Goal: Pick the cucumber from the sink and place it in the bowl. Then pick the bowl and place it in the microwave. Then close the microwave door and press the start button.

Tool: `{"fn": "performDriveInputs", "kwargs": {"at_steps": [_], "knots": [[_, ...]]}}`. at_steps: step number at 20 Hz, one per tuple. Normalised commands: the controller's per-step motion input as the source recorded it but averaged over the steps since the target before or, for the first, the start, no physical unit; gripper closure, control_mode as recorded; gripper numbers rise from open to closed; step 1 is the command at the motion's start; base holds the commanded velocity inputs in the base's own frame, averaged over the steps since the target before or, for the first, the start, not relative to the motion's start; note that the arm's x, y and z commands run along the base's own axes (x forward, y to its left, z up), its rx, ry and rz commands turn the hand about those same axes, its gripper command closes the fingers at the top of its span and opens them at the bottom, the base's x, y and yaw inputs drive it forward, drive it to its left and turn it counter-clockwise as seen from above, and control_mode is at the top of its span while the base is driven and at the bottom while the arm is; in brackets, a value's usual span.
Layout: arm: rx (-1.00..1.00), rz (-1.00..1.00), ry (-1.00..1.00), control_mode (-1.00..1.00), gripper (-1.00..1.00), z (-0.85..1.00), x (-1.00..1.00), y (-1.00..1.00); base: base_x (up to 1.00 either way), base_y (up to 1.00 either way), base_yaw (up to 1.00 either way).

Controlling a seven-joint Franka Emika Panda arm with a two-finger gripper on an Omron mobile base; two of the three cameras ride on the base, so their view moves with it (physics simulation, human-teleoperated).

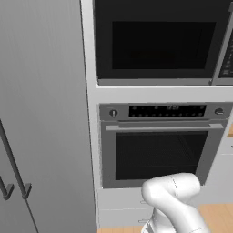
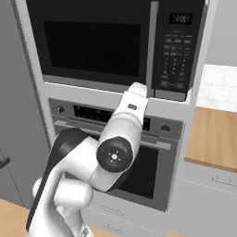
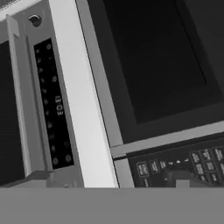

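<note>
The microwave (image 2: 106,46) is built into the wall column above the oven. Its black microwave door (image 1: 161,43) with the dark glass window (image 3: 153,57) stands shut. The button panel (image 2: 176,51) is to the door's right and also shows rolled sideways in the hand view as the button panel (image 3: 179,164). My gripper (image 2: 137,90) is raised close in front of the microwave's lower edge, near the seam between door and panel. It is open, with nothing between its fingers. The cucumber, the bowl and the sink are out of view.
The oven (image 1: 157,150) with a horizontal bar handle (image 1: 164,128) sits directly under the microwave. A tall grey cabinet front (image 1: 41,113) with dark handles is at the left. A wooden counter (image 2: 215,139) lies to the right.
</note>
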Motion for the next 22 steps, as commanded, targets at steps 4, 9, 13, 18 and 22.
{"fn": "performDriveInputs", "kwargs": {"at_steps": [4,9,13,18,22], "knots": [[0.19,0.19,0.0,-1.0,-1.0,-0.14,0.73,0.0,0.0,0.0,0.0],[0.1,0.17,-0.08,-1.0,-1.0,-0.08,0.62,-0.02,0.0,0.0,0.0],[0.0,0.0,-0.17,-1.0,-1.0,0.0,0.36,-0.14,0.0,0.0,0.0],[0.0,0.0,-0.05,-1.0,-1.0,-0.02,0.31,-0.1,0.0,0.0,0.0],[0.03,0.04,0.0,-1.0,-1.0,0.0,0.11,-0.33,0.0,0.0,0.0]]}}
